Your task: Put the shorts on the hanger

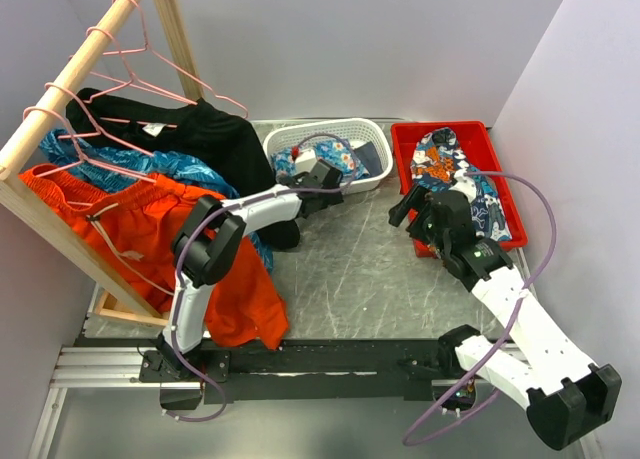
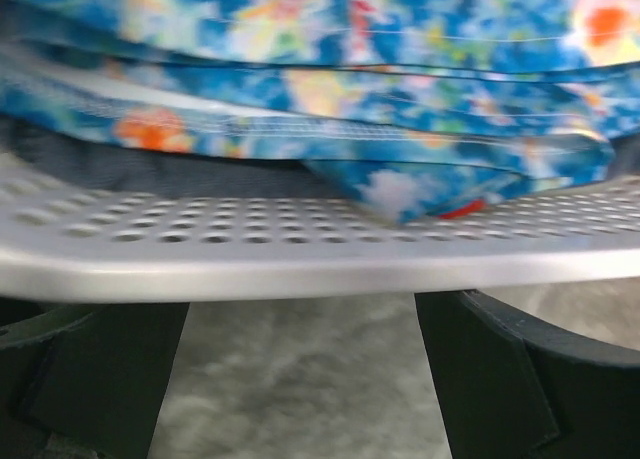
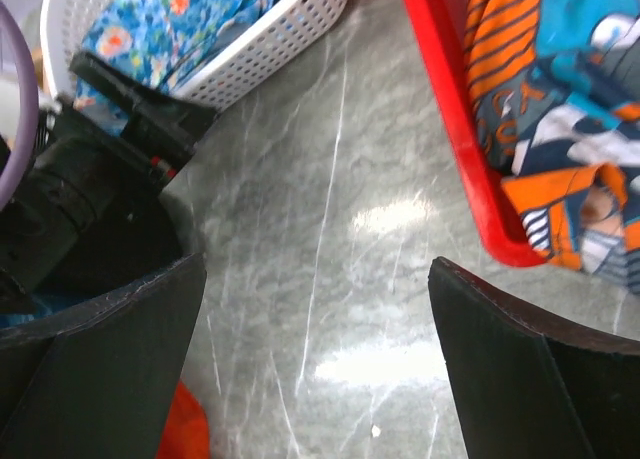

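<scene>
The patterned shorts [image 1: 452, 174], in orange, teal, navy and white, lie in the red bin [image 1: 404, 147] at the back right; they also show in the right wrist view [image 3: 560, 99]. Several thin pink wire hangers [image 1: 118, 74] hang on the wooden rack pole at the left. My left gripper [image 1: 338, 191] is open and empty, just in front of the white basket's wall [image 2: 300, 254]. My right gripper [image 1: 412, 216] is open and empty above the table, left of the red bin's near corner [image 3: 470, 159].
A white perforated basket [image 1: 365, 131] at the back centre holds blue floral cloth [image 2: 330, 39]. Black, blue leafy and orange garments [image 1: 170, 229] hang from the wooden rack [image 1: 70, 74] on the left. The grey marble table [image 1: 370, 269] lies between the arms.
</scene>
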`<state>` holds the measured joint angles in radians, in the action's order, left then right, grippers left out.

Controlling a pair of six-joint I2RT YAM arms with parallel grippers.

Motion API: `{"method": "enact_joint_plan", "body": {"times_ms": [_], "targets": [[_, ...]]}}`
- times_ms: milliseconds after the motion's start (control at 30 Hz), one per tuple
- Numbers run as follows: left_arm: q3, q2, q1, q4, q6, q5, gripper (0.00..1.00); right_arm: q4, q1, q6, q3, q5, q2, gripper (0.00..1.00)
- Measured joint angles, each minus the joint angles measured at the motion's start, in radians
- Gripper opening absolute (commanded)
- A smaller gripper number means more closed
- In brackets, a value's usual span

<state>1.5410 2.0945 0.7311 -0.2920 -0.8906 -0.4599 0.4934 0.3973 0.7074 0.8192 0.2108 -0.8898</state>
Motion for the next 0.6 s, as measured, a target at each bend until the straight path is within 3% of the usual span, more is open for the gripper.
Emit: {"method": "enact_joint_plan", "body": {"times_ms": [133, 333, 600], "targets": [[0.001, 0.002, -0.032, -0.012, 0.026, -0.008, 0.97, -0.006, -0.025, -0.01, 0.029, 0.027, -0.026, 1.0], [-0.033, -0.01, -0.036, 0.041, 0.109, 0.024, 0.96, -0.017, -0.176, -0.021, 0.103, -0.007, -0.172, 1.0], [-0.052, -0.116, 0.109, 0.025, 0.211, 0.07, 0.96, -0.047, -0.436, -0.008, 0.335, -0.037, -0.499, 0.99]]}}
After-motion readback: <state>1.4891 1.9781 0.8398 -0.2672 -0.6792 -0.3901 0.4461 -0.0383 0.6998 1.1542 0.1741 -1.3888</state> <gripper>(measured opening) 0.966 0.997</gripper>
